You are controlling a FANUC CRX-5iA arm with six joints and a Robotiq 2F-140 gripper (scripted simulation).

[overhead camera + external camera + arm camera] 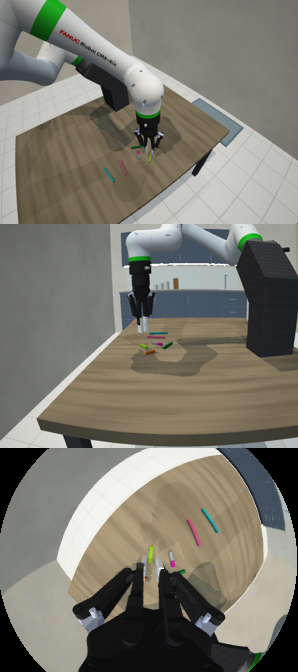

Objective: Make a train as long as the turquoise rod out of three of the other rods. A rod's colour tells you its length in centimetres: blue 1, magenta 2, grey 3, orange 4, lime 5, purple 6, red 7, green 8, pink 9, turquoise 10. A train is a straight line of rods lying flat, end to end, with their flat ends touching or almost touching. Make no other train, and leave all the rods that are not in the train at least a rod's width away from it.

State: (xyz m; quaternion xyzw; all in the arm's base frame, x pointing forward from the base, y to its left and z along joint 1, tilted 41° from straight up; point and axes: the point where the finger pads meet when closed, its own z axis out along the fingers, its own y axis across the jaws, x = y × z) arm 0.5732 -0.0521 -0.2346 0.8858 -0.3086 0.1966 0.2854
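The two-finger gripper [149,152] [143,329] [151,561] hangs above the table, its fingers drawn nearly together with nothing between them. Magenta rod [138,152] [159,344] [172,564] and grey rod [139,157] [154,343] [171,555] lie end to end; to my eye, lime rod [150,158] [143,346] [151,555], lying apart, should complete the ten. I'd open over its middle, square the fingers to its long sides, grip low, and lower it in line at a free end without nudging the pair.

The turquoise rod [108,175] [158,333] [210,520] lies beyond the pink rod [123,167] [156,337] [194,532]. From the exterior side I see the fingertips well clear of the wood, and the orange rod [150,352] whole; the top view hides much of it. The green rod [167,345] also shows whole there, while the wrist view leaves just an end.
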